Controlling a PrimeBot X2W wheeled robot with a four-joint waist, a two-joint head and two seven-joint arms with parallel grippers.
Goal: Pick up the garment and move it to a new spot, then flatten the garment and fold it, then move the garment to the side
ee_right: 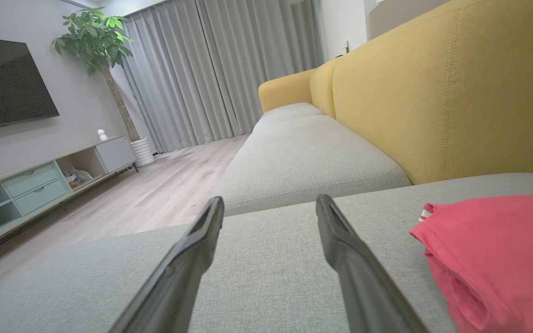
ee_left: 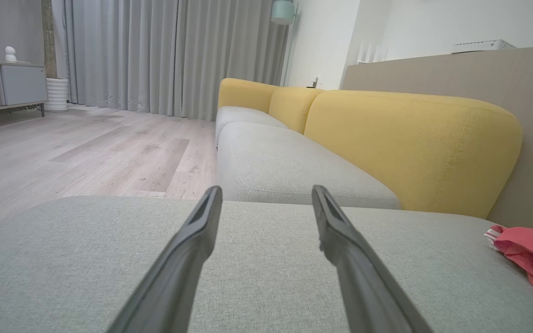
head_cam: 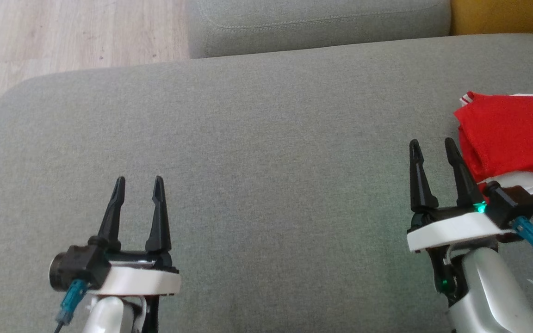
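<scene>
Left end effector (head_cam: pixel 138 178) hovered at seven o'clock in the head view, jaws wide and holding nothing, fingers pointing to twelve over the grey sofa cushion (head_cam: pixel 266 138). Over at four o'clock, the right end effector (head_cam: pixel 432 141) was spread just as wide and also held nothing. And there was the garment (head_cam: pixel 511 134): red with white trim, folded into a compact pile on the cushion at three o'clock, just beside the right end effector's outer finger. The right wrist view showed the garment (ee_right: pixel 498 249) lying at four o'clock, before the yellow backrest (ee_right: pixel 456 92). Pale wood floor (head_cam: pixel 63 37) showed at ten o'clock.
</scene>
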